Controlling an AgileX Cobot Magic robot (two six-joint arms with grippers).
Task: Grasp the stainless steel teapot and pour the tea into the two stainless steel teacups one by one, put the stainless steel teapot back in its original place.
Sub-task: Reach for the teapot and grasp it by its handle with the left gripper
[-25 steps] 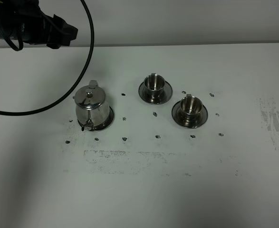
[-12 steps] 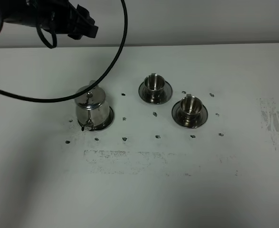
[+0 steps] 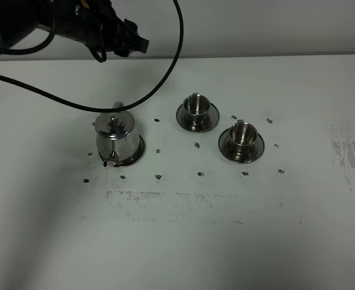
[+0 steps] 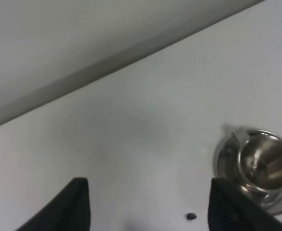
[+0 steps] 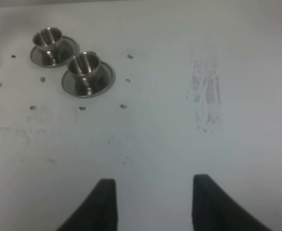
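I'm looking at what seems to be a robotics test lab: a bare white table point(image 3: 298, 254) carrying rows of small dark marks point(image 3: 158, 176) and scuffed patches point(image 3: 346, 154), with a plain pale wall point(image 3: 256, 24) running behind.

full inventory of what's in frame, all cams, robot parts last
table: 1, white, under everything
teapot: 1, shiny steel, lidded, left of centre on its saucer
teapot saucer: 1, steel, under teapot
teacups: 2, steel, right of teapot
cup saucers: 2, steel, one under each cup
dots: many, dark, around pot and cups
scuff patches: 2, grey, one at table's far right, one in front of teapot
cable: 1, black, looping above teapot
left gripper: 1, black, jaws open and empty, above table's back left
right gripper: 1, black, jaws open and empty, above table, away from cups
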